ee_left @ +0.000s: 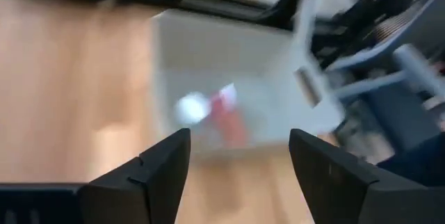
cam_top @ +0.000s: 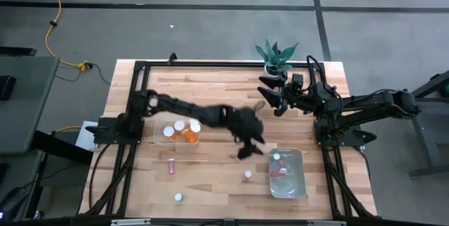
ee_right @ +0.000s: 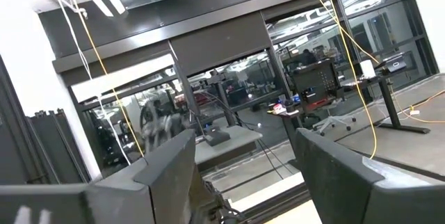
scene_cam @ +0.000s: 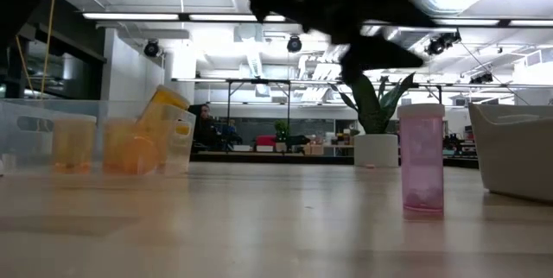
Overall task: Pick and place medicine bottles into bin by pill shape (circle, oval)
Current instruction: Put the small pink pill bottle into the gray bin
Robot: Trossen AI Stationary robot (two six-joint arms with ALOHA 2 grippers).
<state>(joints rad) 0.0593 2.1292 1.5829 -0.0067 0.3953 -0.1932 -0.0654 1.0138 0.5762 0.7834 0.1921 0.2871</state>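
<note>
Orange bottles [cam_top: 188, 132] with white caps crowd the clear bin [cam_top: 163, 140] behind the left gripper [cam_top: 245, 152]. A reddish bottle [cam_top: 280, 172] lies in the bin [cam_top: 287, 191] just ahead. Three more bottles, one [cam_top: 248, 175] close below the gripper, two [cam_top: 171, 166] [cam_top: 178, 197] farther off, are loose.

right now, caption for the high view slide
Left claw open beside the right bin; three bottles loose on the table.

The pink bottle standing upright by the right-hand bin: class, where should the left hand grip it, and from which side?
Grip the pink bottle around its straight body just below the white cap, coming down from above. It stands upright and alone on the table, apart from the bin, so both fingers have room. The open left hand is already close.
</note>
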